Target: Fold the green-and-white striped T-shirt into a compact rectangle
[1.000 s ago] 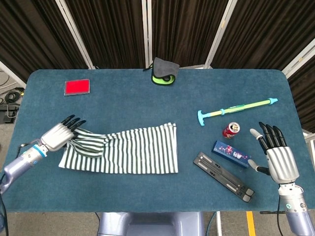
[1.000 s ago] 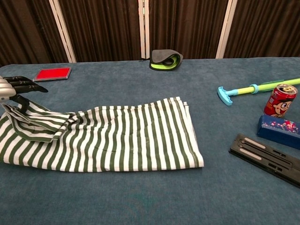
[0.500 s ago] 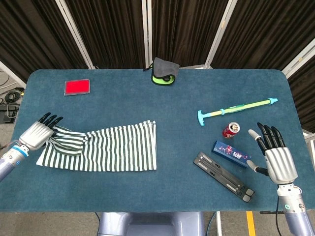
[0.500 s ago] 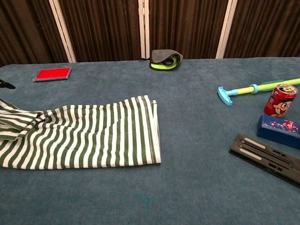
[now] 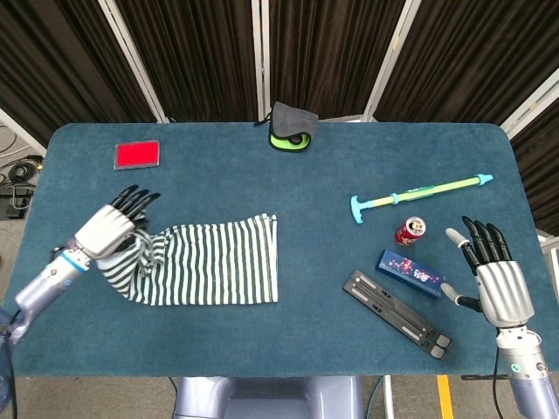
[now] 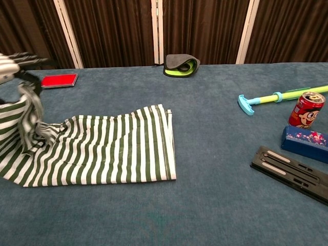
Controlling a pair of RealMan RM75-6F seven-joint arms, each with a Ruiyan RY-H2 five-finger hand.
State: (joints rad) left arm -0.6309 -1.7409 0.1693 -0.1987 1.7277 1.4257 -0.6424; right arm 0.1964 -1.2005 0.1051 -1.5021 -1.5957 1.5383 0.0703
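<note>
L hand (image 5: 112,229) now raised over table's left side, pinching the left end of the striped T-shirt (image 5: 218,272) — half a sec ago that end lay low and dragged out toward the table edge; now it's lifted, hanging in a bunch off the fingers. Rest of shirt flat, left-centre on the blue table (image 5: 288,183), right hem unmoved. Reads as start of a fold: lifted end likely to be carried rightward over the flat part. R hand (image 5: 499,284) idle, fingers spread, holding nothing, near the blue box (image 5: 410,272). Not yet compact.
</note>
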